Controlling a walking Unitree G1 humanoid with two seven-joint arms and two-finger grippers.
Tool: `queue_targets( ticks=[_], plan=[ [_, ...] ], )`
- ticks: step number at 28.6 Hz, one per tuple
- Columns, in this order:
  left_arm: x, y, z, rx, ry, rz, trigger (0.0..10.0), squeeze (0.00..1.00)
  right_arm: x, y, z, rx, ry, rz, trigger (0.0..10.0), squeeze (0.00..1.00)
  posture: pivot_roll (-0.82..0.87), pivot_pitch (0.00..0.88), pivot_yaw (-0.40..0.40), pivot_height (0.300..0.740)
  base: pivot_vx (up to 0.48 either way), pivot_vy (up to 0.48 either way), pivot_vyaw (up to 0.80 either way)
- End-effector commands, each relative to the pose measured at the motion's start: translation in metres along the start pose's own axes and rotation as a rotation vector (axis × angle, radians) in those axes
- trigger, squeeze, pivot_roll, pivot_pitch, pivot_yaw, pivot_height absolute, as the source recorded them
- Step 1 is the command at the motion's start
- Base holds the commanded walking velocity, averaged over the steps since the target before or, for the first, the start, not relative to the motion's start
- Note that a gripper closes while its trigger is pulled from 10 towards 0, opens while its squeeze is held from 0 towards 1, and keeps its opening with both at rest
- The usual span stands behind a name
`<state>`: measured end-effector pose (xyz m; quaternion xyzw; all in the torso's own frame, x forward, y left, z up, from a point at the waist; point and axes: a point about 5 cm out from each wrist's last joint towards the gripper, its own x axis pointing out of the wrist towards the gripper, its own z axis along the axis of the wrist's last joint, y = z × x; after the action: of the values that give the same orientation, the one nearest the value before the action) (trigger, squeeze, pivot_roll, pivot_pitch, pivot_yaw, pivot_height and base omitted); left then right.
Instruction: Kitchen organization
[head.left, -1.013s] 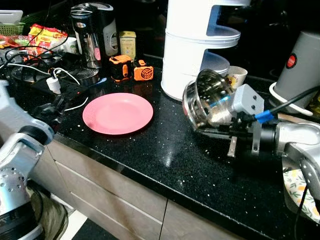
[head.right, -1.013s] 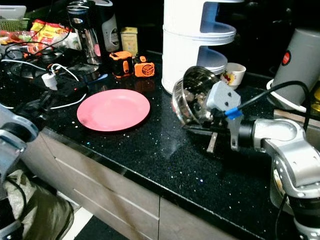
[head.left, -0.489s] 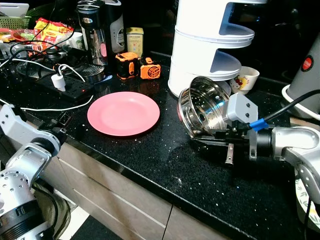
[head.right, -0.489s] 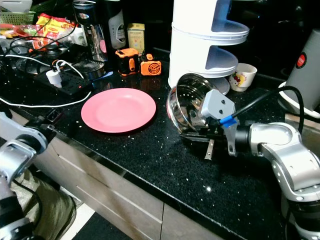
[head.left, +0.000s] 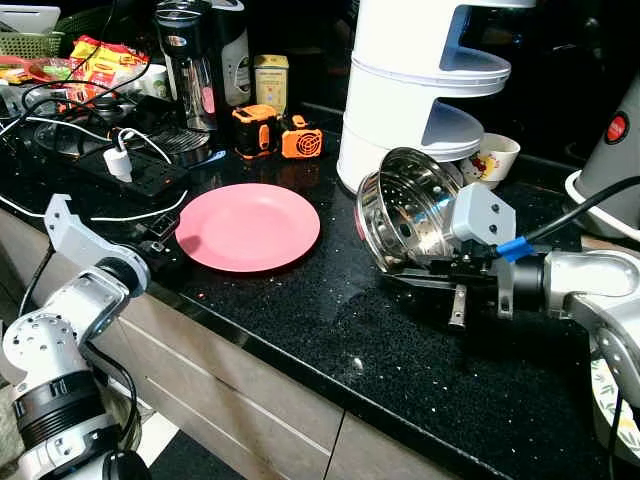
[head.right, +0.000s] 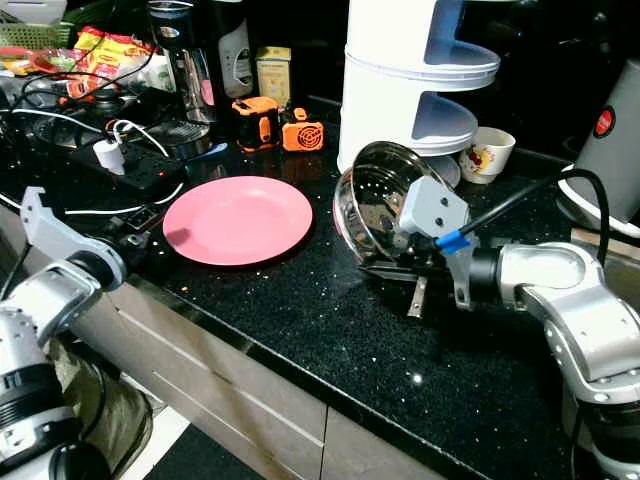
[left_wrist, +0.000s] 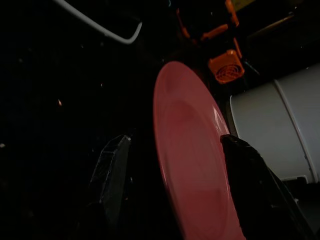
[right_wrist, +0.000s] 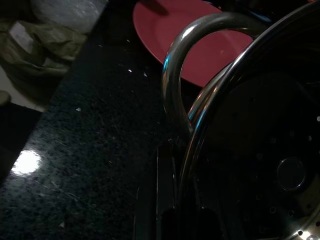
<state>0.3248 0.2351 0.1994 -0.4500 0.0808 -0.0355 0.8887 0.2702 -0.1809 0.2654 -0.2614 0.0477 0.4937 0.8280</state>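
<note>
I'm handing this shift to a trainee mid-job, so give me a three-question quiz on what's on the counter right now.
1. True or false: the steel colander is lying flat on the pink plate.
2. Which gripper holds the colander? A) left gripper B) right gripper
3. Fill in: the left gripper is open with its fingers on either side of the plate's near ____.

Key: 1 false, it is tilted on its side, apart from the plate; 2 B; 3 edge.

Black speckled counter (head.left: 300, 330) with pink plate (head.left: 248, 226)
</note>
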Motion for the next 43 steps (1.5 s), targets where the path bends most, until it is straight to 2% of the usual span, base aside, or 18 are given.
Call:
queue_targets(
  ticks=[1,9,18,20,21,22,31,38,39,40,41,43],
  plan=[
    [0.003,-0.002,-0.002,-0.007,0.027,-0.001,10.0,0.0,-0.001,-0.001,0.006,-0.031,0.005,-0.008,10.0,0.0,-0.01,0.0,-0.044,0.74,0.0,0.0,0.0],
    [0.008,-0.001,-0.006,-0.049,0.059,-0.008,10.0,0.0,-0.002,-0.002,0.007,-0.04,0.017,-0.021,10.0,0.0,-0.02,0.0,-0.044,0.74,0.0,0.0,0.0],
    [0.02,-0.009,-0.018,-0.064,0.162,-0.11,10.0,0.0,-0.003,-0.003,0.01,-0.053,0.031,-0.036,10.0,0.0,-0.03,0.0,-0.047,0.74,0.0,0.0,0.0],
    [0.023,-0.01,-0.021,-0.069,0.183,-0.117,6.6,0.0,-0.005,-0.005,0.011,-0.055,0.037,-0.044,10.0,0.0,-0.04,0.0,-0.044,0.74,0.0,0.0,0.0],
    [0.024,-0.01,-0.022,-0.071,0.188,-0.117,6.6,0.0,-0.005,-0.005,0.011,-0.056,0.039,-0.046,10.0,0.0,-0.04,0.0,-0.044,0.74,0.0,0.0,0.0],
    [0.025,-0.01,-0.024,-0.074,0.194,-0.114,0.0,0.0,-0.005,-0.005,0.012,-0.056,0.039,-0.047,10.0,0.0,-0.04,0.0,-0.044,0.74,0.0,0.0,0.0],
    [0.027,-0.007,-0.033,-0.085,0.239,-0.106,0.0,0.0,-0.006,-0.005,0.013,-0.05,0.034,-0.061,10.0,0.0,-0.05,0.0,-0.042,0.74,0.0,0.0,0.0],
    [0.025,-0.007,-0.028,-0.036,0.202,-0.102,0.0,0.0,-0.001,-0.008,0.008,-0.026,0.037,-0.077,10.0,0.0,-0.04,0.0,-0.043,0.74,0.0,0.0,0.0],
    [0.023,-0.011,-0.027,-0.012,0.188,-0.126,0.0,0.0,0.0,-0.009,0.004,-0.019,0.057,-0.092,10.0,0.0,-0.03,0.0,-0.041,0.74,0.0,0.0,0.0],
    [0.018,-0.022,-0.026,0.031,0.163,-0.191,0.0,0.0,0.002,-0.012,-0.004,0.014,0.087,-0.136,10.0,0.0,-0.03,0.0,-0.039,0.74,0.0,0.0,0.0],
    [0.018,-0.022,-0.026,0.031,0.163,-0.191,0.0,0.0,0.002,-0.012,-0.004,0.014,0.087,-0.136,10.0,0.0,-0.03,0.0,-0.039,0.74,0.0,0.0,0.0],
    [0.01,-0.036,-0.027,0.081,0.134,-0.279,0.0,0.0,0.002,-0.021,-0.015,0.053,0.143,-0.225,10.0,0.0,-0.03,0.0,-0.034,0.74,0.0,0.0,0.0]
  ],
)
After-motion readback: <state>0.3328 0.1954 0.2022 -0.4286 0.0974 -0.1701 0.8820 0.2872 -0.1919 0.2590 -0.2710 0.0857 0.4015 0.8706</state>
